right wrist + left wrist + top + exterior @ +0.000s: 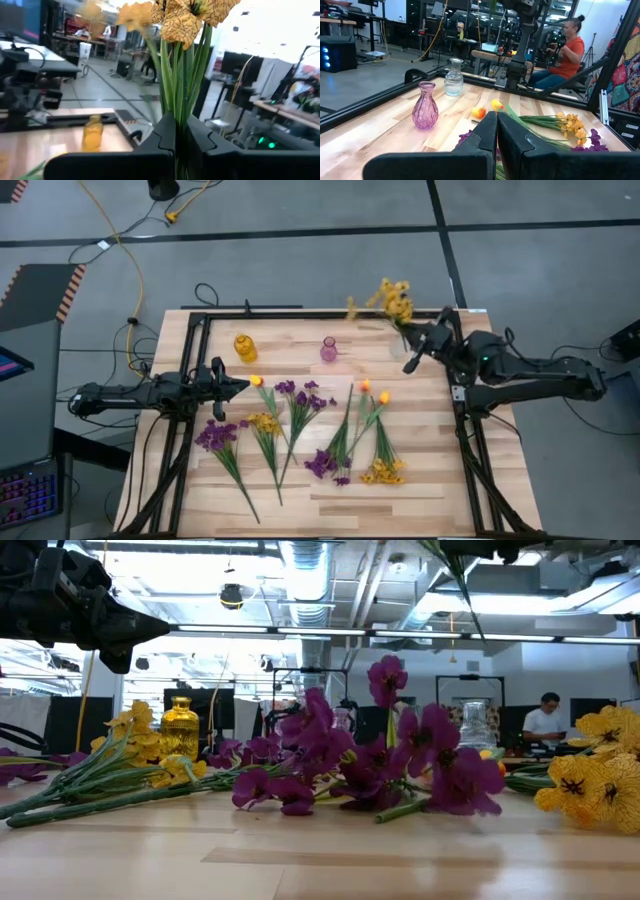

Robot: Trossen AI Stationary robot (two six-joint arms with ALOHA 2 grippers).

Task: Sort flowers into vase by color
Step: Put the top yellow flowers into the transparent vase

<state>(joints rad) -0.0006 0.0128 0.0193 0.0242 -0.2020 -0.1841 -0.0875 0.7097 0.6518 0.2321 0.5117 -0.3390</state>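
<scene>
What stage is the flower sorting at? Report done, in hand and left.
Done: nothing shows yet; the yellow vase and pink vase stand without flowers.
In hand: the right gripper is shut on a yellow flower sprig, lifted at the table's far right corner.
Left: the purple, yellow and orange-budded sprigs lying on the table. The left gripper is shut and holds nothing.

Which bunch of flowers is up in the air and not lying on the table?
The yellow bunch at the table's far right corner. The right gripper is shut on its stems; all other flowers lie flat on the table.

No readable text, label or sign anywhere.
</scene>
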